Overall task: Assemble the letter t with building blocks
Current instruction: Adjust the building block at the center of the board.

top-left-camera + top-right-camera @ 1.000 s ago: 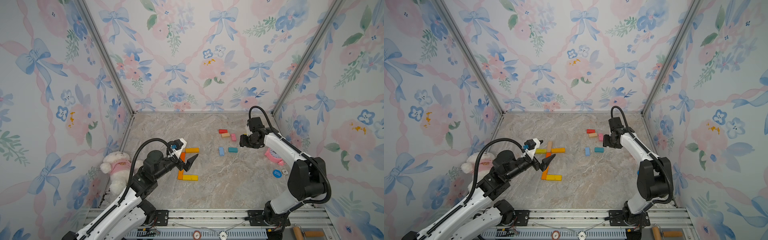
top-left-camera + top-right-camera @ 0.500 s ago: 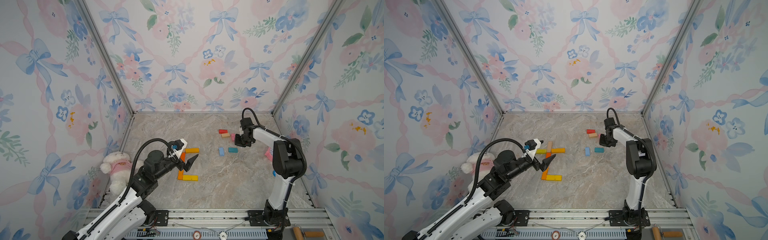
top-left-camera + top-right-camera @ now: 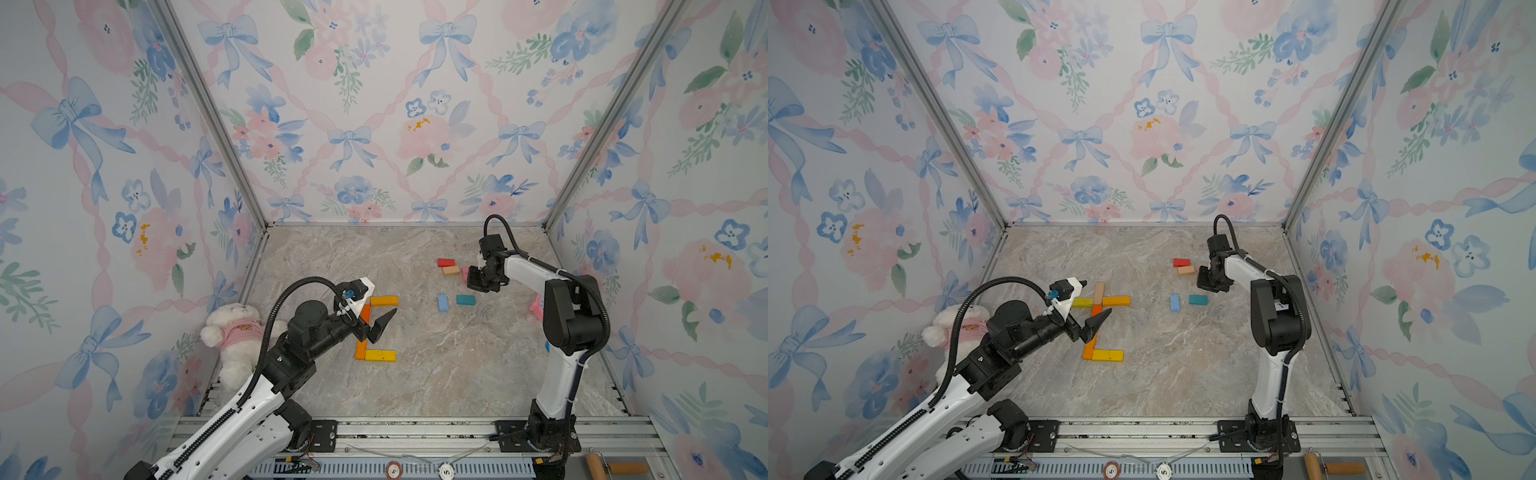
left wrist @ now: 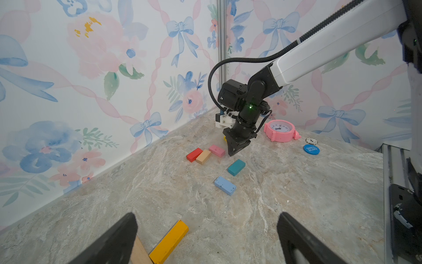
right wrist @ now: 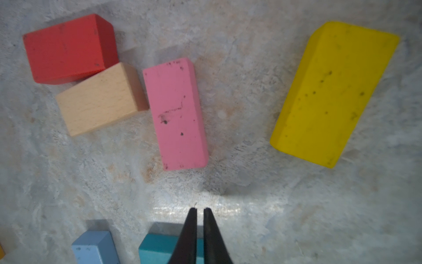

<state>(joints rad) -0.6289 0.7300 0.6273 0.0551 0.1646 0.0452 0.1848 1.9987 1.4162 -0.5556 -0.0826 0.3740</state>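
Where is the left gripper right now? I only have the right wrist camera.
Observer: The left gripper hangs open over the half-built letter.
Operator: What's in it so far?
Observer: An orange stem with a yellow block touching its near end.
Operator: Any clutter nearby?
Observer: A pink clock, farther right than any block.

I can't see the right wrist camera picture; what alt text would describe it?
Two black fingers, pressed shut and empty, hover over a marble table strewn with wooden blocks: red, tan, pink, yellow, blue and teal.
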